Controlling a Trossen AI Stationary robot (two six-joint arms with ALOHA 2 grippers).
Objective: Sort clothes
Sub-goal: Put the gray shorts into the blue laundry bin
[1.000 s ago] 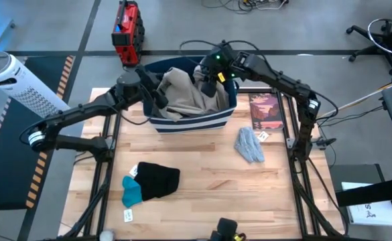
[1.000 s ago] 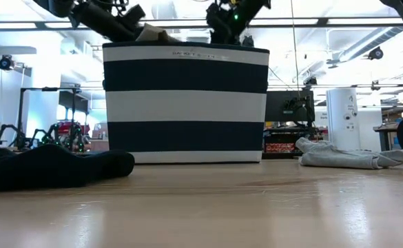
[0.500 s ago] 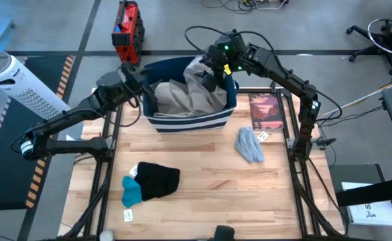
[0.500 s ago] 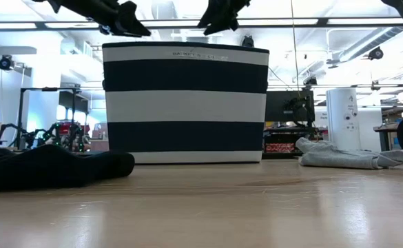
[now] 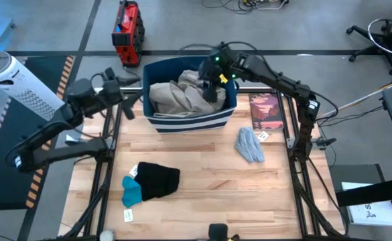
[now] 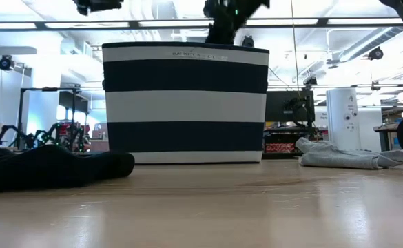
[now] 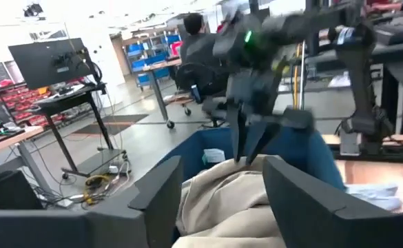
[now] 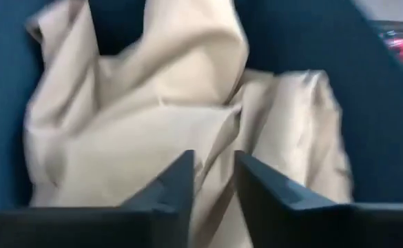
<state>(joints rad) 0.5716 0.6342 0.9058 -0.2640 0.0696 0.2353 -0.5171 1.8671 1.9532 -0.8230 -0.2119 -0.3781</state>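
**What the views leave unclear**

The navy striped bin [image 6: 186,103] hides its contents entirely in the low view, and the khaki trousers [image 5: 182,99] cover whatever lies under them from above. The black garment [image 6: 49,167] is cut off by the low view's left edge. The right tool [image 7: 246,134] is motion-blurred in the left wrist view. The teal piece [image 5: 131,191] lies partly under the black garment.

Four garments [image 5: 184,98], one bin [image 5: 157,123], one book [image 5: 266,111]
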